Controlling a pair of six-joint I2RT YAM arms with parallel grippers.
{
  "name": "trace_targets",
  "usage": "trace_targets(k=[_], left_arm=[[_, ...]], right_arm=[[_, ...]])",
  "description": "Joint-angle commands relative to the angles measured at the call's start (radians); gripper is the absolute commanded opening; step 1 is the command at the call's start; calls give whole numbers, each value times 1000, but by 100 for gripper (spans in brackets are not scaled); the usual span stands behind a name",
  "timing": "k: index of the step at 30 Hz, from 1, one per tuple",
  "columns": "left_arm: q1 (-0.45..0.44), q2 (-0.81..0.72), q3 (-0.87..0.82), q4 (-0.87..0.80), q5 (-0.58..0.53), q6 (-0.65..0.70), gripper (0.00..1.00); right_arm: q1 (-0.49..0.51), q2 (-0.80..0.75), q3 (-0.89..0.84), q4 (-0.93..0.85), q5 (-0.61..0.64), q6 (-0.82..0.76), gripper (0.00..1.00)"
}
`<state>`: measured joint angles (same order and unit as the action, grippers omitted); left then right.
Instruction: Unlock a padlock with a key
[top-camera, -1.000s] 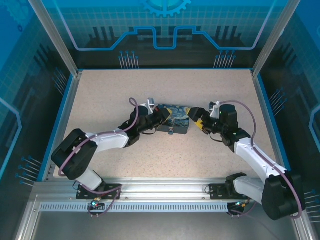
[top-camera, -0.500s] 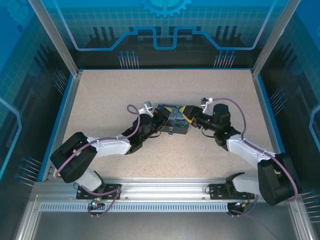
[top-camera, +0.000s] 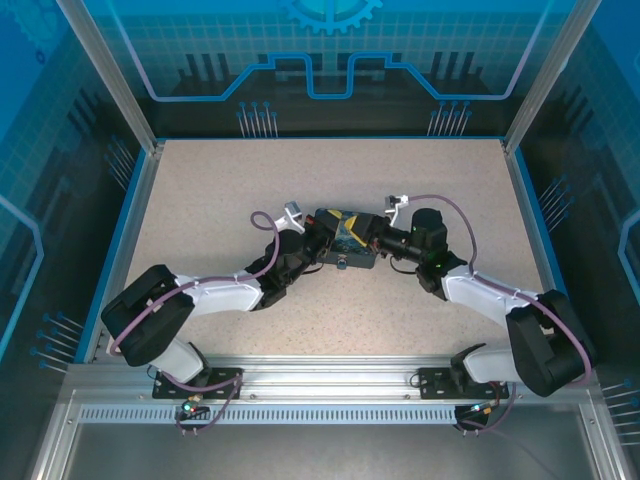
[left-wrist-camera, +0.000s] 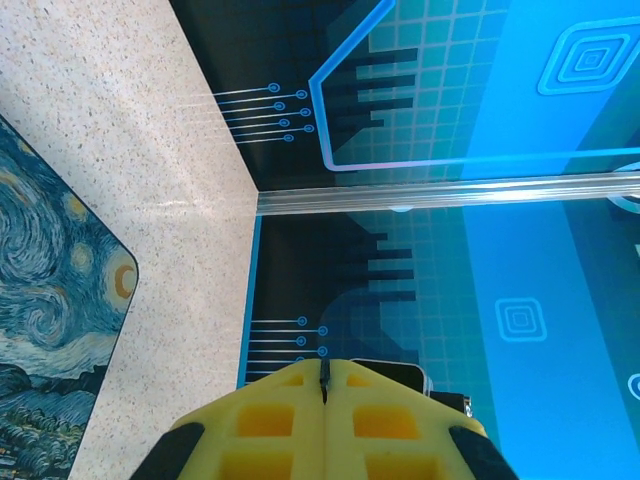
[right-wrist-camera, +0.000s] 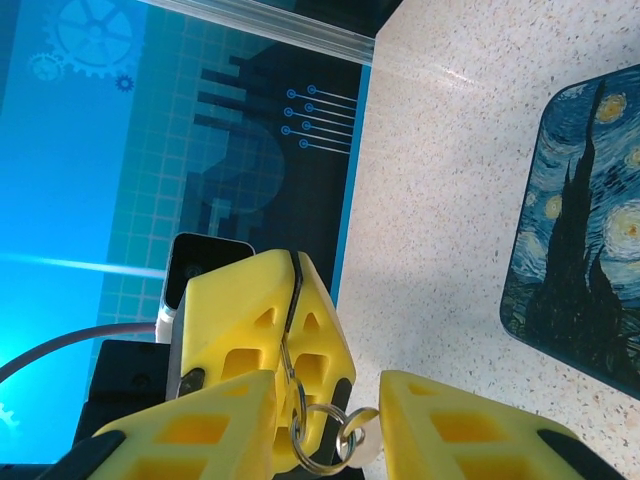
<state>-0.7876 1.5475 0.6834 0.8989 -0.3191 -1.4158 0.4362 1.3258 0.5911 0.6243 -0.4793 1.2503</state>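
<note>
My left gripper (left-wrist-camera: 323, 365) is shut on the key (left-wrist-camera: 323, 380), a thin dark sliver pinched between its yellow fingers. In the right wrist view, that left gripper (right-wrist-camera: 293, 262) holds the key (right-wrist-camera: 290, 300) with metal key rings (right-wrist-camera: 325, 445) hanging from it. My right gripper (right-wrist-camera: 328, 420) has its jaws apart on either side of those rings, the outer ring touching one finger. Both grippers meet over the Starry-Night box (top-camera: 345, 245): the left gripper (top-camera: 340, 230) and the right gripper (top-camera: 366, 238). The small grey padlock (top-camera: 342, 264) sits at the box's near edge.
The speckled table (top-camera: 220, 180) is walled by blue panels with metal posts. The box (left-wrist-camera: 50, 330) lies to the left in the left wrist view, and that box (right-wrist-camera: 590, 220) lies to the right in the right wrist view. Purple cables loop over both arms.
My right gripper has moved left to the left gripper over the box, and its jaws have narrowed around the key rings. The left gripper stays shut on the key, shifted slightly.
</note>
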Motion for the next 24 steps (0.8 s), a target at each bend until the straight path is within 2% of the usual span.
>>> trace_targets(k=[1,18,21,24], left_arm=[[-7,6,-8,48,-31,-6,0],[-15,19,-10,58,-43,-3,0],[-16,15,-19,60,-51,-6,0],[-18,5,-32,61,-58,-4,0]], right_arm=[[16,16,34,46,-5,-6,33],[31,43,56,47,2,-3,13],[29,40,54,42,5,-3,14],[21,34,46,37,9,-2,20]])
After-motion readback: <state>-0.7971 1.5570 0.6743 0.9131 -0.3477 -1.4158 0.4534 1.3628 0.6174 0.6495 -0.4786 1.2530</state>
